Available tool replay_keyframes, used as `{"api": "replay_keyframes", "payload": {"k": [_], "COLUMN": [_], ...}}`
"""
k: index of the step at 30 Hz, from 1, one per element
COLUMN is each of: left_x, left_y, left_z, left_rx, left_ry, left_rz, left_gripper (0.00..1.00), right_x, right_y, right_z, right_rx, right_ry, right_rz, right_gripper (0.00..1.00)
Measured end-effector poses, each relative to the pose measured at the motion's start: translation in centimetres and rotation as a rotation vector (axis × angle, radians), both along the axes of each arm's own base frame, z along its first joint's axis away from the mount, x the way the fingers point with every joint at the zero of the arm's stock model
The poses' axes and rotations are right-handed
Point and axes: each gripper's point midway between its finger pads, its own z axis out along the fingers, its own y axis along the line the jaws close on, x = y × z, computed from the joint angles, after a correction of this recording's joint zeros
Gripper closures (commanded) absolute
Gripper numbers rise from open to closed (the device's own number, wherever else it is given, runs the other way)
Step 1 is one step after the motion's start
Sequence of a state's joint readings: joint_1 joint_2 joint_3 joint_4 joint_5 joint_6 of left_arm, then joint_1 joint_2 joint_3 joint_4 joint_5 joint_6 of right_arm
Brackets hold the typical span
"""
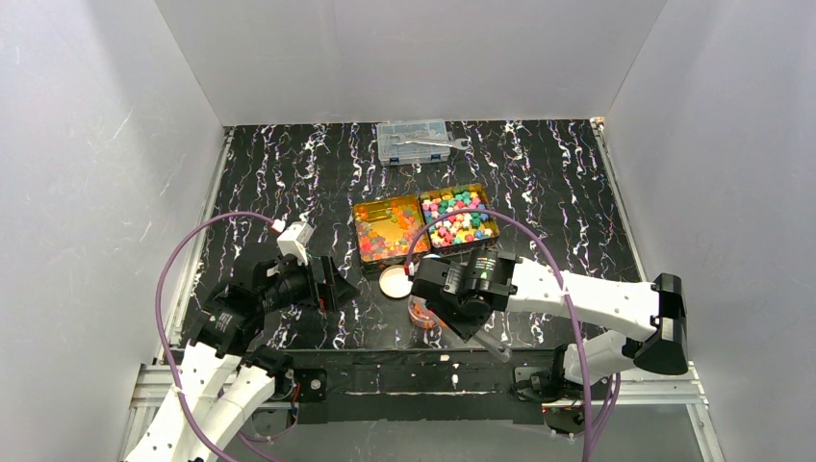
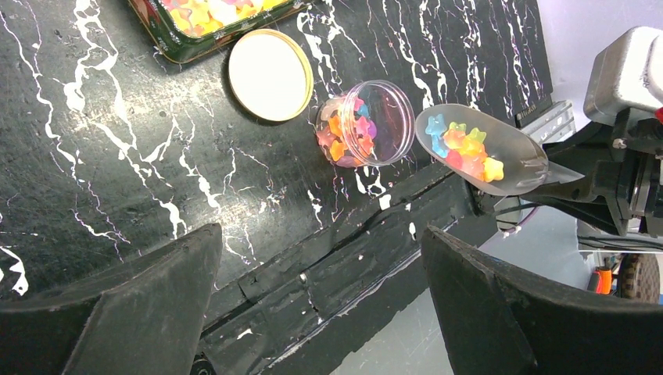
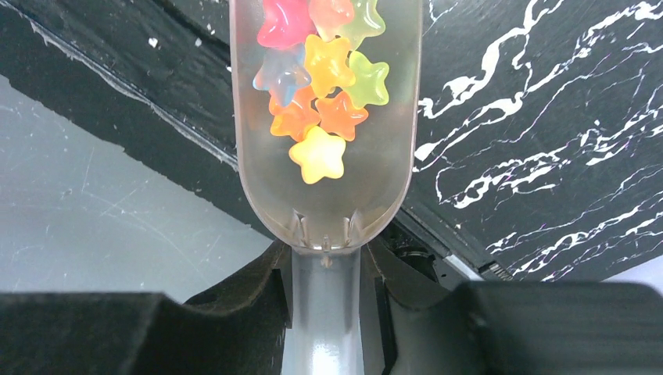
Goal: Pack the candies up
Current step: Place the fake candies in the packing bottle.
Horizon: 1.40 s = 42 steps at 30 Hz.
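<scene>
Closest to the lens in the right wrist view, the right gripper [image 3: 327, 273] has its jaws partly closed and pinched on the narrow handle of a translucent plastic scoop [image 3: 338, 205]. The bowl carries a small heap of star-shaped candies [image 3: 320, 78] in pink, blue, yellow, green and orange. The clear jar [image 2: 367, 125] has its lid off and holds a few of the same stars. The scoop's lip hangs just beside the jar's mouth, on the side toward the right arm, and I cannot tell whether it touches the rim. The jar's round cream lid [image 2: 270, 74] lies flat just beside the jar on the far side. Beyond that sit two open tins, one of glossy red, orange and yellow pieces [image 1: 389, 229] and one of pastel pieces [image 1: 460, 217]. The left gripper [image 2: 320, 238] hovers to the left of the jar with its jaws spread wide and nothing between them. The candies look tiny, light, smooth and loose, so they would likely slide all at once when the bowl tips and bounce off a hard rim. Pinching single pieces would probably be hopeless, and whether they are soft or hard cannot be told. The sensible hold is the present one, on the scoop handle. The jar looks light and easily nudged, so its side wall would be the place to steady it.
</scene>
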<state>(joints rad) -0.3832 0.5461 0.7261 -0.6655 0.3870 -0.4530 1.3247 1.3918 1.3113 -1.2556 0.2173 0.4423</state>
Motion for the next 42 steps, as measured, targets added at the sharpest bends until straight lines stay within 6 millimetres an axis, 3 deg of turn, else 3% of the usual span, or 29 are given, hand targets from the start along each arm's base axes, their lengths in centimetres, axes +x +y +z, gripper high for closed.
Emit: {"api": "replay_keyframes", "payload": {"k": [11, 18, 28, 42], "left_x": [-0.1, -0.1, -0.3, -0.5], "left_y": [-0.2, -0.3, -0.4, -0.6], "left_z": [0.2, 0.2, 0.2, 0.3], "left_rx": [-0.009, -0.011, -0.012, -0.021], "left_ry": [-0.004, -0.003, -0.005, -0.003], "left_rz": [-0.011, -0.017, -0.033, -0.047], "left_gripper": [0.02, 0.02, 0.01, 0.01], "right_x": [-1.6, -1.4, -0.3, -0.2], "right_y": [-1.1, 0.0, -0.5, -0.2], "right_z": [-1.3, -1.1, -1.5, -2.0], "right_rx": [-0.148, -0.159, -0.176, -0.156], "right_ry": [0.106, 0.141, 0.218, 0.378], "right_rz": [-0.029, -0.040, -0.102, -0.132], "right_gripper": [0.99, 0.99, 0.99, 0.99]}}
